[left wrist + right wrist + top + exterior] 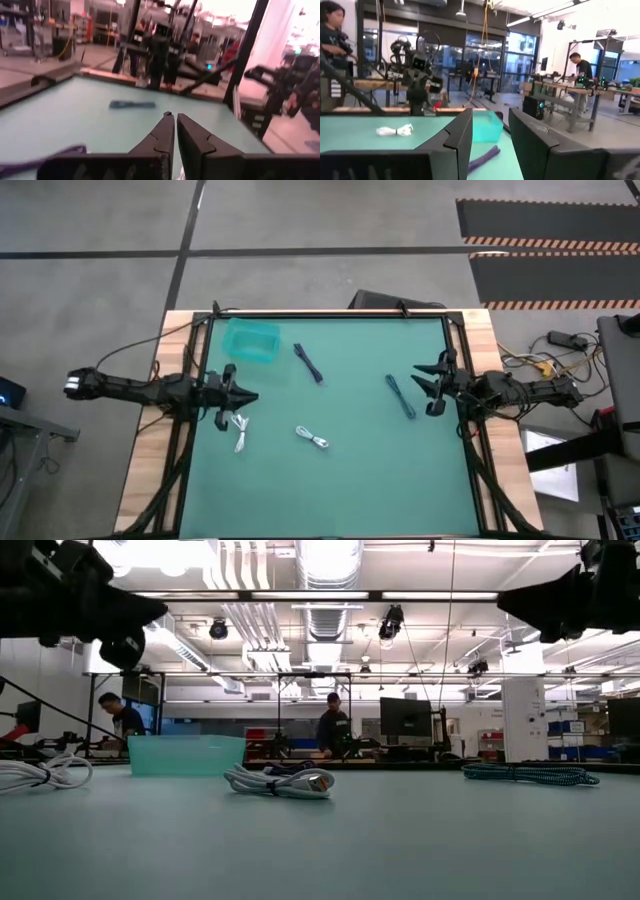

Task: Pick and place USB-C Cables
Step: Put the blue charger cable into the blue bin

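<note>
Four small cable bundles lie flat on the green table. One white cable [241,430] [40,775] is just near-side of my left gripper [250,395] [175,117], which hovers shut above the table. The other white cable [313,438] [280,782] lies mid-table. One dark cable [308,363] [482,159] lies right of the teal tray [252,340]. The second dark cable [401,395] [530,774] [132,104] lies just left of my right gripper [425,387] [490,120], which hovers open and empty.
The translucent teal tray [185,755] [487,125] stands at the far left of the table. A black frame [330,314] runs around the table's edges. Wooden side strips [150,450] flank the green mat. People stand in the room beyond [330,730] [580,67].
</note>
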`<control>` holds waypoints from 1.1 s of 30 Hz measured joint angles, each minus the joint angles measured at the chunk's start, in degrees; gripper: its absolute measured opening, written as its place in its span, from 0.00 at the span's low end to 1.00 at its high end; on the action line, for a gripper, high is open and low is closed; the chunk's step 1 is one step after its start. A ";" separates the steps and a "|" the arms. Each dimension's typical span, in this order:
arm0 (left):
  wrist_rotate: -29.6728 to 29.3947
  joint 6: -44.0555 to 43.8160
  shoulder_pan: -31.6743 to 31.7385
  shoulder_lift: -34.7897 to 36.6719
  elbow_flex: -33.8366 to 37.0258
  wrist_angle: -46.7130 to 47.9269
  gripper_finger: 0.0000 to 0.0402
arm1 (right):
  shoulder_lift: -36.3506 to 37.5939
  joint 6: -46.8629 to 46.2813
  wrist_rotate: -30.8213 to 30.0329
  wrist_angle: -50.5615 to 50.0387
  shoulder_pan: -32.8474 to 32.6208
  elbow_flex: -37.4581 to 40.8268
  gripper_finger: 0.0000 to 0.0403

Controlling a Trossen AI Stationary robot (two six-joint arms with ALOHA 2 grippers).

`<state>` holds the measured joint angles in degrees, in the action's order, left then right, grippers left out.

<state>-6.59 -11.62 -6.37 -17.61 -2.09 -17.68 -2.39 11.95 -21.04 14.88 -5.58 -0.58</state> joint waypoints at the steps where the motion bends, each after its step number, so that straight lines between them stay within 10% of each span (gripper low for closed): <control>1: 0.00 0.00 -0.02 0.00 0.00 -0.86 0.01 | 0.00 -0.06 -0.02 0.49 0.00 0.00 0.29; 33: -0.17 0.53 -0.02 -3.90 0.02 -17.77 0.01 | -0.02 -7.96 0.00 10.21 0.00 0.00 0.29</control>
<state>-6.76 -11.09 -6.39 -21.50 -2.07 -35.46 -2.42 3.99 -21.04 25.09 -5.58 -0.58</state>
